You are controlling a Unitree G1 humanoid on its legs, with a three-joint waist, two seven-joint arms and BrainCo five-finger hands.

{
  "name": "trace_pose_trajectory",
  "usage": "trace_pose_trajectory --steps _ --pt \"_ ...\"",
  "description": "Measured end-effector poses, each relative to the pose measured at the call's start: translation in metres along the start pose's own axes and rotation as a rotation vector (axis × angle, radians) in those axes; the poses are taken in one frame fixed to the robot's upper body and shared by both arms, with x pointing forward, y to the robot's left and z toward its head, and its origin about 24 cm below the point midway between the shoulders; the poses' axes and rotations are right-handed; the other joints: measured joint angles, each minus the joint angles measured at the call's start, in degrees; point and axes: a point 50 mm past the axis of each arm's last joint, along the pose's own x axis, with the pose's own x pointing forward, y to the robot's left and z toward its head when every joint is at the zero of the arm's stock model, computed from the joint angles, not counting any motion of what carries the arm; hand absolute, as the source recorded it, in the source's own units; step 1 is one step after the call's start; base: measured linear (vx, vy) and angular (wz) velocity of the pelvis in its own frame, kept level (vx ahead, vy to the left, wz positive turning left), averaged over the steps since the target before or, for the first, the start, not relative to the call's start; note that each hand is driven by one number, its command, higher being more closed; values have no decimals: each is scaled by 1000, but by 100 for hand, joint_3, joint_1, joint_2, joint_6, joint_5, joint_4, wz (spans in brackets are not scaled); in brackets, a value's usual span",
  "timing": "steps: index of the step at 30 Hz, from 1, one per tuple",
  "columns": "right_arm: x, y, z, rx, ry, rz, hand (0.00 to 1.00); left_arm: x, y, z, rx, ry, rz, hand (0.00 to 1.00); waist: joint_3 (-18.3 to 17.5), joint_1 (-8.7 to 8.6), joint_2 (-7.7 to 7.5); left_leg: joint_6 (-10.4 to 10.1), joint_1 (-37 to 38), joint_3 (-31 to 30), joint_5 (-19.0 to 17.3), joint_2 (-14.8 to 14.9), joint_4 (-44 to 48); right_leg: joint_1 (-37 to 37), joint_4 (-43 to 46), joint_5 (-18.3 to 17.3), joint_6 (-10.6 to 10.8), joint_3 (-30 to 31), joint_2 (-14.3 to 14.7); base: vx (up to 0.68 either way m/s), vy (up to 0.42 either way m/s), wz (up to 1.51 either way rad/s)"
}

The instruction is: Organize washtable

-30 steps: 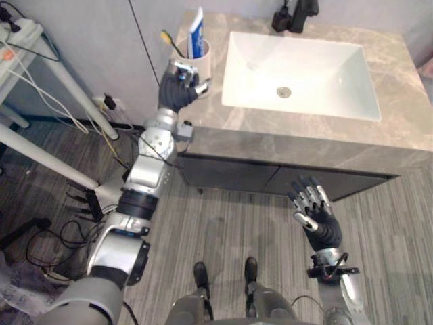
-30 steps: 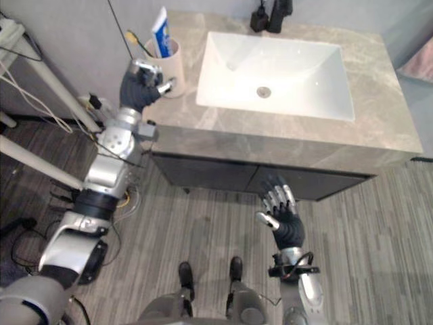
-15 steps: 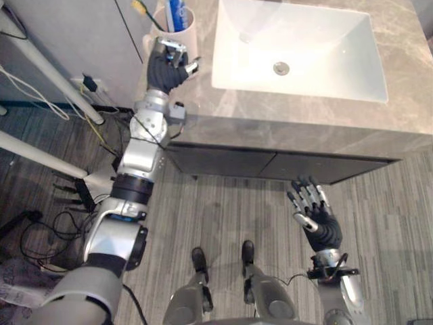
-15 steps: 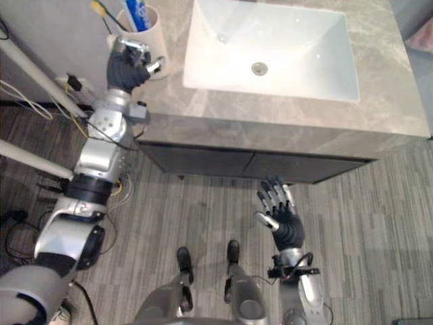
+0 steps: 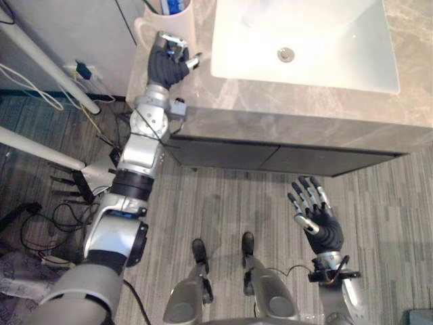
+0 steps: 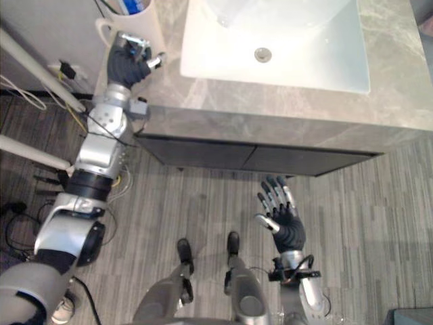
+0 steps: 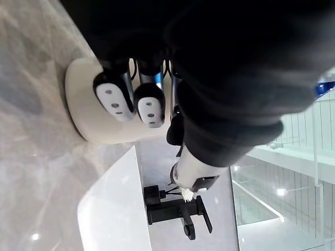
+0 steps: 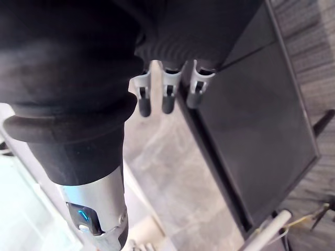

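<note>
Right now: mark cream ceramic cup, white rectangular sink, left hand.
cream ceramic cup [image 5: 172, 22]: left eye view, side wall.
white rectangular sink [image 5: 338, 44]: left eye view, basin floor.
left hand [image 5: 164, 66]: left eye view, dark back.

The floor [image 5: 230, 210] was made of grey wood planks laid in long strips. A grey stone bench [image 5: 298, 108] stood on it, with pale streaks like marble. A white sink [image 5: 325, 34] was set into the top, with a small round drain [image 5: 286, 54] in it. Under the bench were flat, dark cupboard doors [image 5: 223, 154]. To the left was a plain grey wall [image 5: 88, 27] with a plug socket [image 5: 78, 69] low down. Two white slanting legs [image 5: 51, 64] crossed in front of it.
</note>
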Motion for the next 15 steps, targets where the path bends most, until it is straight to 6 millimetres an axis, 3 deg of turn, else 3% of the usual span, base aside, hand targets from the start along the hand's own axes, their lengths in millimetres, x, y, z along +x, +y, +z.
trace_pose_trajectory --steps 10,15 --pt "-2 -1 -1 0 6 -6 0 -2 6 -13 4 58 25 100 129 0 -4 1 -25 2 0 1 1 -26 2 0 0 2 3 0 0 0" --pt "-5 -2 -1 1 13 -14 0 4 12 -8 2 43 63 100 142 2 -7 1 -89 2 2 3 4 -94 6 6 0 3 3 26 9 0"
